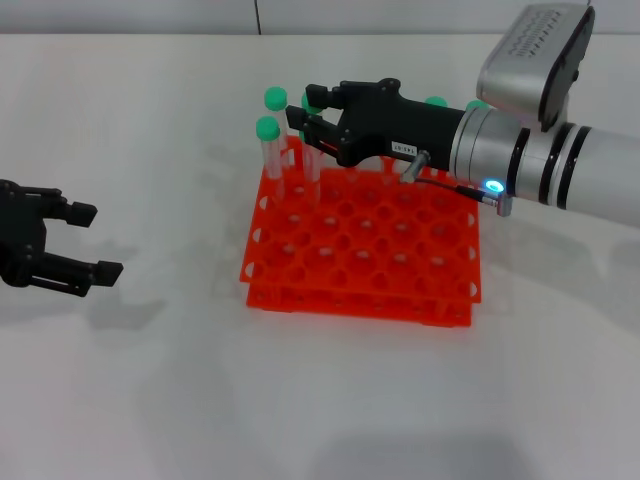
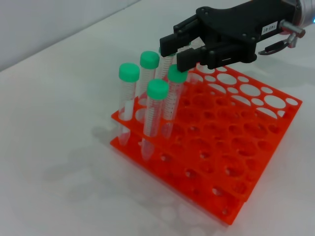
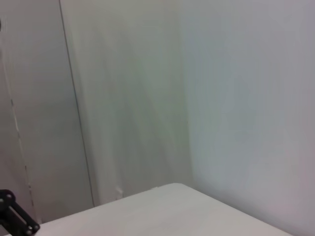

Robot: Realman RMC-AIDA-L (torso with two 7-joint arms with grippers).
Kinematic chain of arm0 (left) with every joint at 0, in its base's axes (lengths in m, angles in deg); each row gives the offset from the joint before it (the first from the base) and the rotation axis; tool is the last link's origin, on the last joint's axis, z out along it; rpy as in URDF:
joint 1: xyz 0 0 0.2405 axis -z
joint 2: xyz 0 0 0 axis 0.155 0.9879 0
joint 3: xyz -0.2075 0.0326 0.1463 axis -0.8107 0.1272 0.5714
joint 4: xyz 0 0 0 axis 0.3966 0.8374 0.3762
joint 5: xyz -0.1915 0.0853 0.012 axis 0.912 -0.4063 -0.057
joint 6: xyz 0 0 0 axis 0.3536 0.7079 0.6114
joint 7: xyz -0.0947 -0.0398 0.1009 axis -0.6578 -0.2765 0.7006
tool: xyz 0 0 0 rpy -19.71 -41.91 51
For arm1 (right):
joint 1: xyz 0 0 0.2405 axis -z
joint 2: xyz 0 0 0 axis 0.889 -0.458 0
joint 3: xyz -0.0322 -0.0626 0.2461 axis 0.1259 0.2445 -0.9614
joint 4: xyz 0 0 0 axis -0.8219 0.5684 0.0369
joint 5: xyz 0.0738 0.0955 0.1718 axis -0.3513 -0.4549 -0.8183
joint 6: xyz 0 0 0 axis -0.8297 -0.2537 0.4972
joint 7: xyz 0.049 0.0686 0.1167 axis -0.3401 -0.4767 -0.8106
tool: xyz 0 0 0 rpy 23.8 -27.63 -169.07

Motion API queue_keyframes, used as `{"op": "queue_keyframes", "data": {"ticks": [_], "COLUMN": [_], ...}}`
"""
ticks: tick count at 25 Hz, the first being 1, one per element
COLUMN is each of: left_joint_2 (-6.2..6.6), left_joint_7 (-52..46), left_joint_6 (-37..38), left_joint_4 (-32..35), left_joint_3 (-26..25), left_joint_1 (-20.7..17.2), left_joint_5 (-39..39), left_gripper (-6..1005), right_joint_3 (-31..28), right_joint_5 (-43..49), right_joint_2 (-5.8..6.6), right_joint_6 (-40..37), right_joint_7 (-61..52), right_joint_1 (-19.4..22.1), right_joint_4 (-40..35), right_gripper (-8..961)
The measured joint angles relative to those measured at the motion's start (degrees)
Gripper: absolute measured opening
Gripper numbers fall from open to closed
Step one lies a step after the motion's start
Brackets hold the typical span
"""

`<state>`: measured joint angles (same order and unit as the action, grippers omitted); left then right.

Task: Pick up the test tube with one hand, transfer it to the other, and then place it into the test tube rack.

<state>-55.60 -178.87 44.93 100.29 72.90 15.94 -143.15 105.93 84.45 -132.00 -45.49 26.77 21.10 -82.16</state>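
Observation:
The orange-red test tube rack [image 1: 360, 272] [image 2: 236, 162] sits mid-table. My right gripper [image 1: 308, 108] [image 2: 178, 53], black with a white label, reaches over the rack's back left corner. It is opening at the top of a green-capped test tube [image 1: 311, 165] [image 2: 168, 61] that stands upright in a hole there. Other green-capped tubes [image 1: 267, 130] [image 2: 158, 89] stand in holes close beside it. My left gripper [image 1: 97, 241], black and unlabelled, hovers open and empty over the table well to the left of the rack. The right wrist view shows none of the task's things.
Two more green caps [image 1: 437, 102] show behind my right wrist at the rack's back right. Most holes at the rack's front and right hold nothing. White tabletop [image 1: 320, 400] surrounds the rack, and a wall stands behind.

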Motion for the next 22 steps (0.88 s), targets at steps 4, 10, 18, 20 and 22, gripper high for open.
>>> {"op": "queue_keyframes", "data": {"ticks": [4, 10, 18, 20, 22], "left_joint_2": [0.01, 0.0, -1.22, -1.28, -1.34], "left_joint_7": [0.0, 0.26, 3.01, 3.44, 4.03], "left_joint_6": [0.03, 0.19, 0.61, 0.5, 0.21], "left_joint_4": [0.0, 0.0, -0.05, -0.36, -0.94], "left_joint_3": [-0.13, -0.59, -6.07, -6.35, -6.6], "left_joint_1": [0.02, -0.51, -1.4, -1.95, -2.64], "left_joint_5": [0.22, 0.56, 2.72, 4.47, 6.76], "left_gripper": [887, 887, 887, 887, 887], "right_joint_3": [-0.41, -1.5, -14.12, -18.89, -23.12], "right_joint_5": [0.0, 0.19, 14.79, 21.89, 28.26], "right_joint_2": [0.13, 0.88, 2.49, 3.47, 4.34], "right_joint_6": [-0.9, -6.09, -10.93, -12.06, -14.38], "right_joint_7": [0.04, 0.1, -6.98, -12.29, -16.91], "right_joint_1": [0.37, 2.28, 11.45, 13.71, 14.95], "right_joint_4": [0.0, -0.8, -8.08, -10.7, -12.15], "right_gripper": [355, 576, 739, 753, 768]}}
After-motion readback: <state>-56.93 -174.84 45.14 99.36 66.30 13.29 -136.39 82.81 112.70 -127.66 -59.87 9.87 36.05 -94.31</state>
